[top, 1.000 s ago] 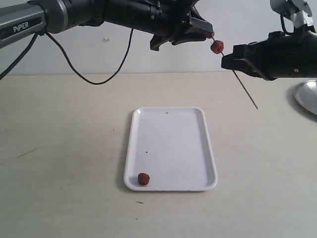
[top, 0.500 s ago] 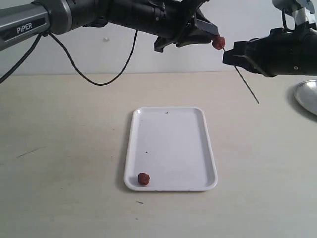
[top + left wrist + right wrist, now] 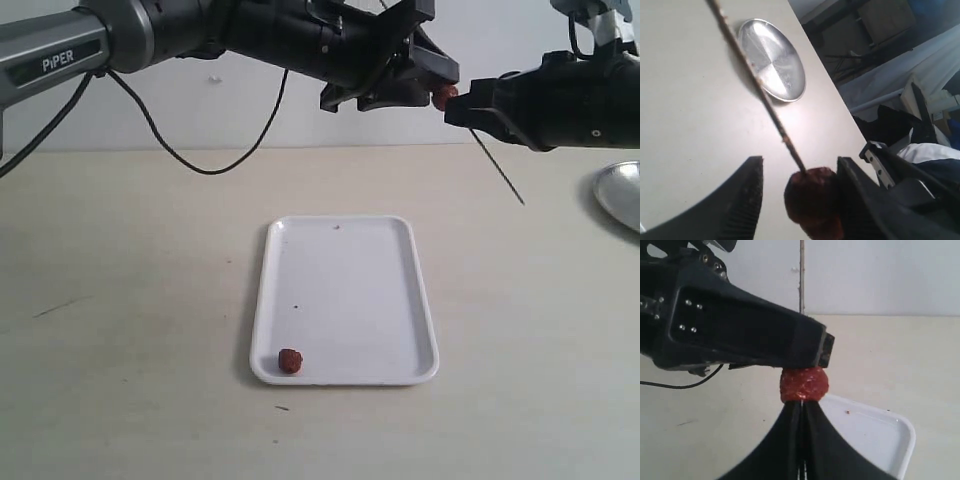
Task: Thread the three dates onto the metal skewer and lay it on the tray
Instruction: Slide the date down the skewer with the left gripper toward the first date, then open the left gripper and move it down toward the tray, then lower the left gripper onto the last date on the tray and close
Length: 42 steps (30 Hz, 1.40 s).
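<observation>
My right gripper (image 3: pixel 455 108) (image 3: pixel 802 402) is shut on the metal skewer (image 3: pixel 498 170) (image 3: pixel 760 92), held slanted in the air above the table's far side. Two dates are threaded on it and sit right against the right fingertips. My left gripper (image 3: pixel 432 82) (image 3: pixel 800 160) reaches across and is open around those dates (image 3: pixel 812 197), which touch one finger and stand clear of the other. The third date (image 3: pixel 290 361) lies in the near left corner of the white tray (image 3: pixel 345 300) (image 3: pixel 885 440).
A silvery round dish (image 3: pixel 622 195) (image 3: pixel 772 59) lies at the table's right edge. A black cable (image 3: pixel 190 165) hangs from the left arm down to the table's far left. The right arm's body (image 3: pixel 570 100) fills the upper right.
The left gripper has moved right, over the threaded dates. The gap between those dates and the right gripper's fingertips has closed. The date on the tray has not moved.
</observation>
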Available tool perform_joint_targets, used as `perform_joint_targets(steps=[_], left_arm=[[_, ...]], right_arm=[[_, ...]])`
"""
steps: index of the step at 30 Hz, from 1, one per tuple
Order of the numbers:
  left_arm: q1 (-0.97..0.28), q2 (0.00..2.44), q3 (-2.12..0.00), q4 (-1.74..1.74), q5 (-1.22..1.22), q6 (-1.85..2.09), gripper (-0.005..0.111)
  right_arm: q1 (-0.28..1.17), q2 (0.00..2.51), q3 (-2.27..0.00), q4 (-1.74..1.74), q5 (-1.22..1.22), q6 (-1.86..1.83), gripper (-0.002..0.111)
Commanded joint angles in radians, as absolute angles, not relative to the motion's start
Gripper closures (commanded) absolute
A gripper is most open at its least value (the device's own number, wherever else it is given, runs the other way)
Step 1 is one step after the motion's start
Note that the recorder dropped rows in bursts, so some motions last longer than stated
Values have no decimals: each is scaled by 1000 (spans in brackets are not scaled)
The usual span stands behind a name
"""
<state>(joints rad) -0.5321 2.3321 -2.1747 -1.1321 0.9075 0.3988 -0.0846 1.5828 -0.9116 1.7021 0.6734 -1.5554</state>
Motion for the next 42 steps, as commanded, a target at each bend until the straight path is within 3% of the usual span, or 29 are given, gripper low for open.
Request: perform_joint_targets(steps=[1,9,21,31,42], left_arm=[[-528,2318,-2173,-1080,949,442,61],[-493,2253,-2173,-973,981,442,61],[-506,2190,-2173,-628,1221,450,61],[-651,2169,-2088,-251,1221,346,61],[-822,2065,-1705,181,1221,-238,61]], right_arm=[[-83,1573,-924,1644,610,-1521,108],[-83,1566,-924,1593,576,-1478,108],[-85,1526,-924,1372,459,-1327,108],[-85,1526,-924,1246,386,-1227,108],[-85,1526,-904,1254,418,-1227,108]])
